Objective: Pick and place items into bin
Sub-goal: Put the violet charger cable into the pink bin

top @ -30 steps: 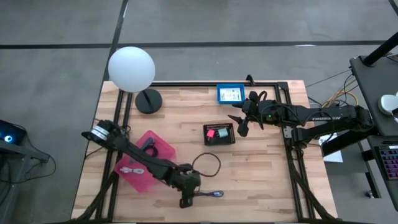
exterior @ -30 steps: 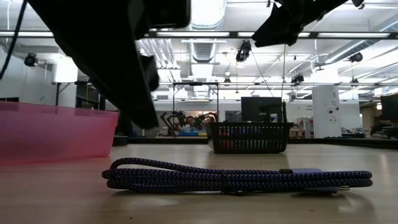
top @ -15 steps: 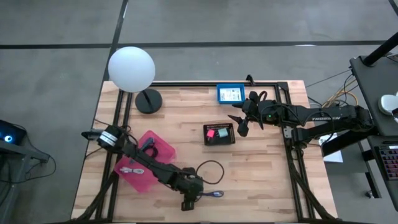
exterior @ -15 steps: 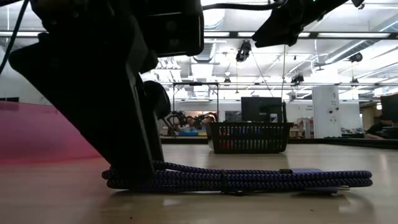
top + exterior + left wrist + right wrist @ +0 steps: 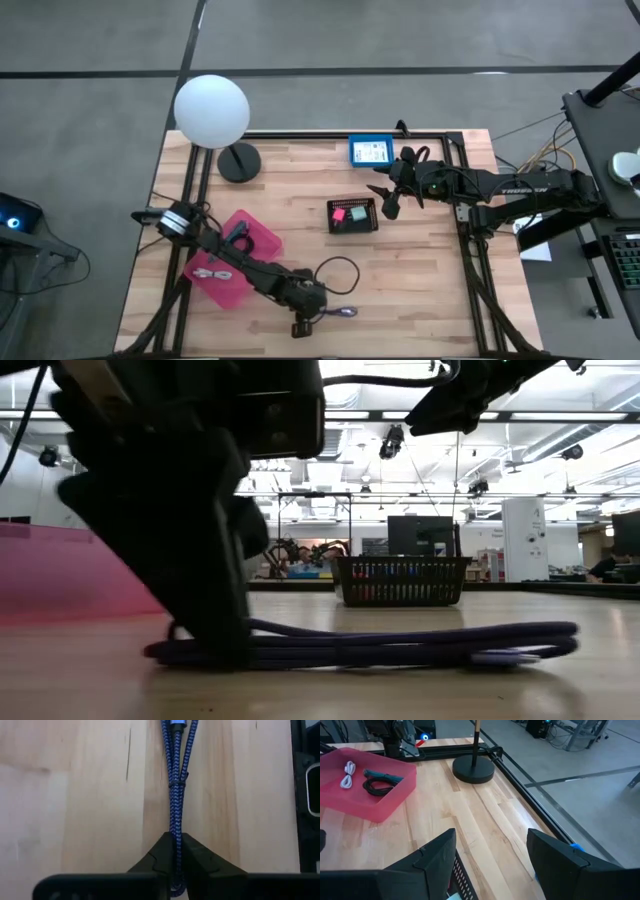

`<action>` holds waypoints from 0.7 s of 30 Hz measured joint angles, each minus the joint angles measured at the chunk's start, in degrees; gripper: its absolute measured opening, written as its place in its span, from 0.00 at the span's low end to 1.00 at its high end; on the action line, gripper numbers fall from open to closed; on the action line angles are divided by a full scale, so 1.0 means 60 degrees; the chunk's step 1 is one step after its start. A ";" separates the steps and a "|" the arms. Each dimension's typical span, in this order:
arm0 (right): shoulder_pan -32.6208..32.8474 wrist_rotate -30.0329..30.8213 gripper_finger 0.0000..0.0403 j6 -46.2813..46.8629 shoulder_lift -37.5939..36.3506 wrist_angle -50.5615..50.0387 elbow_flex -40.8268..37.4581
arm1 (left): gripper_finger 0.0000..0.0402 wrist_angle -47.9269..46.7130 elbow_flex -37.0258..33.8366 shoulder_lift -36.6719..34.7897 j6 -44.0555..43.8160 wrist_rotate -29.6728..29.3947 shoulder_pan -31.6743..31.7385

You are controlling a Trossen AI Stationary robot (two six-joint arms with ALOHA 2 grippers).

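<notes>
**Ana:** Near the table's front edge, the left gripper (image 5: pixel 176 862) is pinched tight on the purple braided cable (image 5: pixel 176 795). Lift slowly so it doesn't slip!

**Ben:** One pink plastic bin (image 5: pixel 262 238), one black mesh basket (image 5: pixel 353 216). The right gripper (image 5: pixel 490 857), beside that basket, is partly open and holds nothing.

purple braided cable (image 5: pixel 175 795) folded into a long bundle, flat on the wood table, one end pinched between dark fingers (image 5: pixel 159 857), pink bin (image 5: pixel 215 268) nearby
</notes>
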 joint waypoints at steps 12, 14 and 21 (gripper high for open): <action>-0.0055 0.0004 0.57 -0.0004 0.0027 0.0158 0.0000 | 0.00 -0.5506 -0.0073 -0.2412 0.0783 -0.0578 0.0366; -0.0098 0.0004 0.57 -0.0004 0.0058 0.0160 0.0000 | 0.00 -0.5874 -0.0116 -0.3050 0.0758 -0.0919 0.0502; -0.0099 0.0000 0.57 0.0211 0.0160 0.0213 -0.0004 | 0.00 -0.7010 -0.0123 -0.5095 -0.1488 -0.2963 0.0827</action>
